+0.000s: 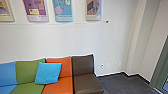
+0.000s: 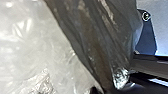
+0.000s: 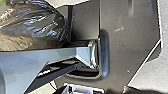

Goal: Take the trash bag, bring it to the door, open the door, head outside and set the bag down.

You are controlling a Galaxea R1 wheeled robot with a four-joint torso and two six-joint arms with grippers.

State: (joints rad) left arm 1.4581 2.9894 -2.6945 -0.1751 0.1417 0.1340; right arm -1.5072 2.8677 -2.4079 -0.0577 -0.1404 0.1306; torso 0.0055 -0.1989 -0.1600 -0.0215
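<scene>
In the left wrist view the trash bag (image 2: pixel 92 37) hangs close to the camera, dark and wrinkled, beside a pale, crinkled sheet of plastic. Its film bunches up at my left gripper (image 2: pixel 128 75), which is shut on it. The right wrist view also has the shiny dark trash bag (image 3: pixel 35 23), behind a grey arm link. How my right gripper stands cannot be made out. At the right edge of the head view is a green frame (image 1: pixel 160 67) with a bit of glass; whether it belongs to the door is unclear.
A row of blue, green, orange and brown seats (image 1: pixel 86 82) lines the white wall, with a blue cushion (image 1: pixel 48 73) on it. Pictures (image 1: pixel 63 10) hang above. Dark floor (image 1: pixel 117 83) lies right of the brown seat, up to a wall corner.
</scene>
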